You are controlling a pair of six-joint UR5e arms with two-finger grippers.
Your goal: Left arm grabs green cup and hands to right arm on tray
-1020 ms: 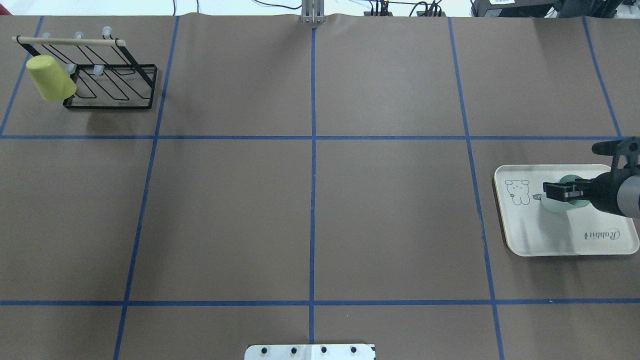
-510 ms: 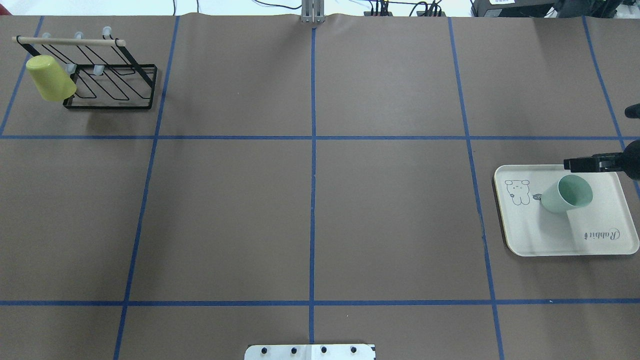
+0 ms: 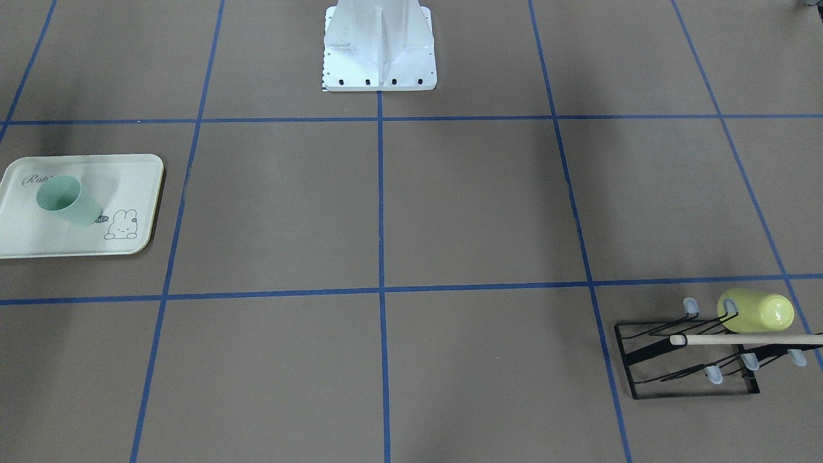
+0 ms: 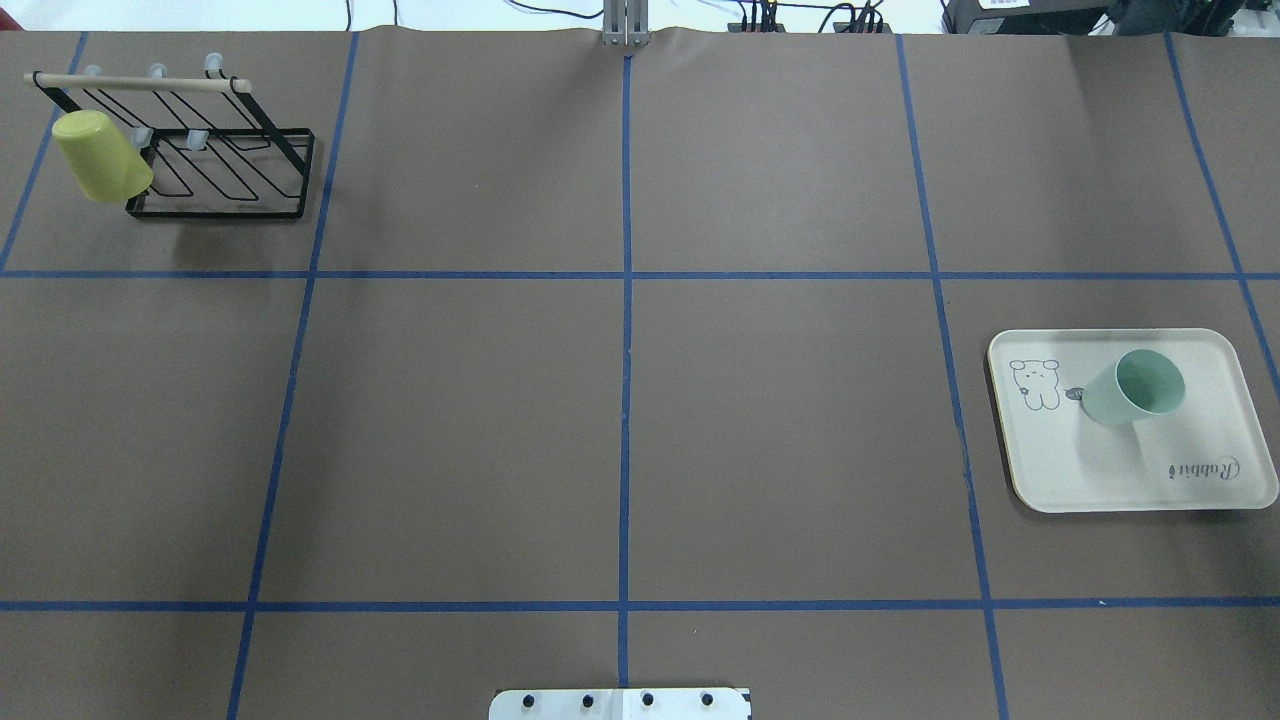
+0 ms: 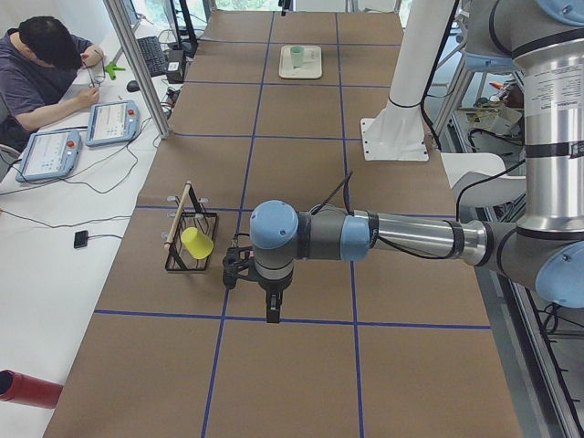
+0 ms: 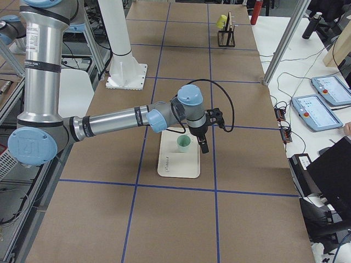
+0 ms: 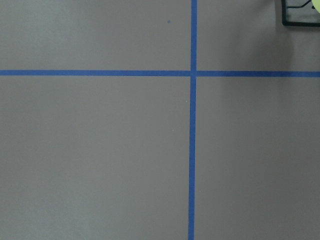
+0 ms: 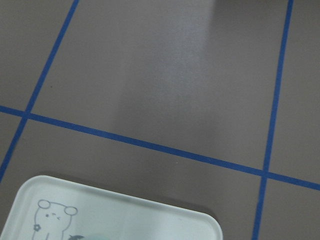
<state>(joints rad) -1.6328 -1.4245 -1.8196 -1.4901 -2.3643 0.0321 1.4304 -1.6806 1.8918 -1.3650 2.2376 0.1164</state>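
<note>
Gone from the overhead's right edge, the right claw [image 6: 204, 146] hangs by the green cup [image 4: 1133, 388], upright on the tray [image 4: 1100, 480] mid-right, a yellow-green cup [image 4: 100, 158] on its rack [image 4: 225, 175] far upper left; claw's spread cannot be told.

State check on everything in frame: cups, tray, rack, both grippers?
green cup: upright on the tray, mouth up, ungripped.
tray: lying flat, carrying the green cup.
yellow-green cup: hung tilted on a rack prong.
rack: upright, one cup on it.
left gripper: pointing down; open or shut, cannot tell.
right gripper: off the green cup; cannot tell.
</note>
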